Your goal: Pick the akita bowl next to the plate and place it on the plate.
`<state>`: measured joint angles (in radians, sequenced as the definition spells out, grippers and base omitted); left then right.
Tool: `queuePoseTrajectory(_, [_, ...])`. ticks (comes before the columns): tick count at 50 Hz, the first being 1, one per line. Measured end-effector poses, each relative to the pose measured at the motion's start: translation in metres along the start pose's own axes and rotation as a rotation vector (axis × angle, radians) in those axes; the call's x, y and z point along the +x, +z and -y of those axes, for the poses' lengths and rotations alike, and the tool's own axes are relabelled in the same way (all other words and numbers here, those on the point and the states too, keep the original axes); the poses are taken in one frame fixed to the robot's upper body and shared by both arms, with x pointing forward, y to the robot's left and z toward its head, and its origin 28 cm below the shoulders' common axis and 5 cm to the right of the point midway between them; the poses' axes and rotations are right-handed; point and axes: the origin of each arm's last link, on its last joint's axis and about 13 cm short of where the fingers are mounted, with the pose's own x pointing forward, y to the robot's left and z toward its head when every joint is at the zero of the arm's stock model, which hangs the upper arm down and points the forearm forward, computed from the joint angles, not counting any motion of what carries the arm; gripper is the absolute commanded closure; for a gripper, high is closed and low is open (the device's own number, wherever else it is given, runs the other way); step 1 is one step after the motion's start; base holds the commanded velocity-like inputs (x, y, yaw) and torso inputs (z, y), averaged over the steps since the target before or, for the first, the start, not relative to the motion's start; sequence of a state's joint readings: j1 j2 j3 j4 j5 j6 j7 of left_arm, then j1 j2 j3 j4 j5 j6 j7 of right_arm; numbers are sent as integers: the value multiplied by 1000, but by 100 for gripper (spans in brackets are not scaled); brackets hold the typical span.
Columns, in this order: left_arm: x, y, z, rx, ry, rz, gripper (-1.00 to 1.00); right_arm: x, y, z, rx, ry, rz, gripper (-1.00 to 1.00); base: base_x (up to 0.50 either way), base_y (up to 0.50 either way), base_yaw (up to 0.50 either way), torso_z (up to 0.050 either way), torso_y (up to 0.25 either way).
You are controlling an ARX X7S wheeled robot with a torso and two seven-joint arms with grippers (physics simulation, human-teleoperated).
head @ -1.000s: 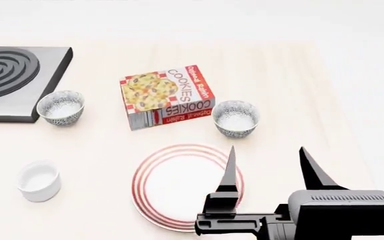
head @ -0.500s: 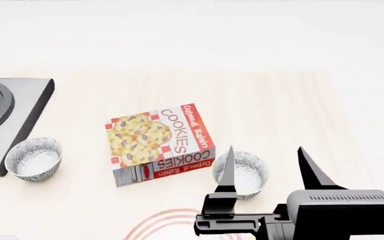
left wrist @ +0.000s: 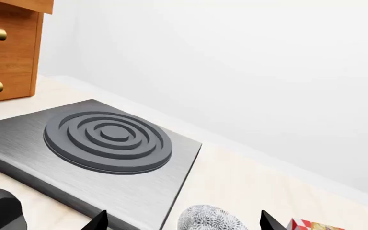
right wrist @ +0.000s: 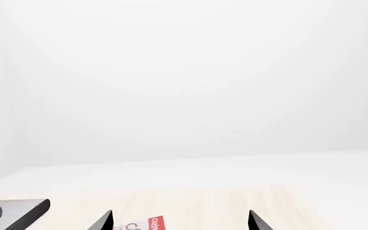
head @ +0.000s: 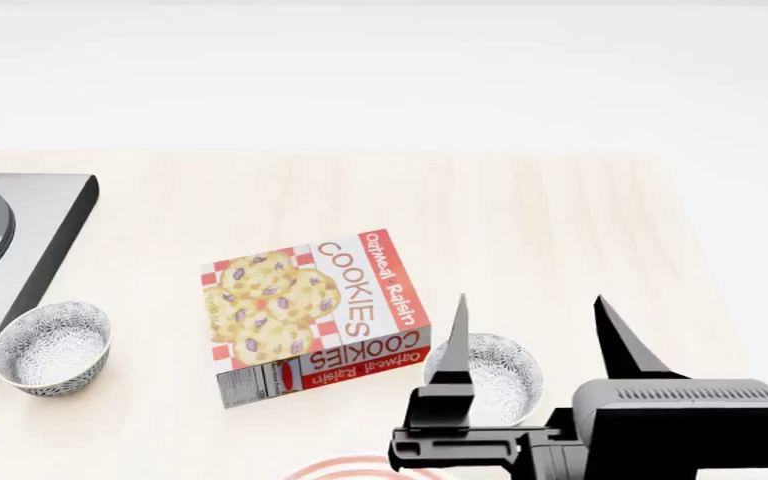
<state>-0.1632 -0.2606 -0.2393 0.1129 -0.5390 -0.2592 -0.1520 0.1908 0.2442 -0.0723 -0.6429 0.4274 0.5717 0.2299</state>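
The akita bowl, speckled grey and white, stands just right of the cookie box and close to the plate, of which only the red-ringed far rim shows at the bottom edge. My right gripper is open in front of this bowl, and its left finger overlaps the bowl in the head view. The right wrist view shows the same gripper open before mostly white wall, with neither bowl nor plate in sight. My left gripper is open, and the second identical bowl lies between its tips.
A cookie box lies flat mid-table. A dark stove plate sits at the left, with the second bowl beside its near corner. The left wrist view shows the stove and a wooden drawer cabinet.
The head view has tilted up: box, bowls and stove slid down the picture, the plate dropped almost out at the bottom, and a white cup left the frame. The right gripper keeps its spot.
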Motion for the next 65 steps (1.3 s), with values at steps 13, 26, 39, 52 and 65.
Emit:
queuePoseTrajectory(13, [0, 0, 0, -1, 3, -1, -100, 13, -3, 8, -12, -81, -100, -100, 0, 0, 0, 0, 0])
queuePoseTrajectory(26, [-1, 1, 0, 0, 4, -2, -100, 44, -2, 17, -71, -108, -220, -100, 0, 0, 0, 0, 0])
queuePoseTrajectory(39, [0, 0, -1, 1, 7, -3, -100, 77, 3, 21, -107, -87, -368, -100, 0, 0, 0, 0, 0])
queuePoseTrajectory(52, [0, 1, -1, 0, 8, -4, -100, 106, 7, 27, -104, -84, -501, -100, 0, 0, 0, 0, 0])
queuePoseTrajectory(65, [0, 1, -1, 0, 8, -5, -100, 130, 5, 35, -97, -105, -623, -100, 0, 0, 0, 0, 0])
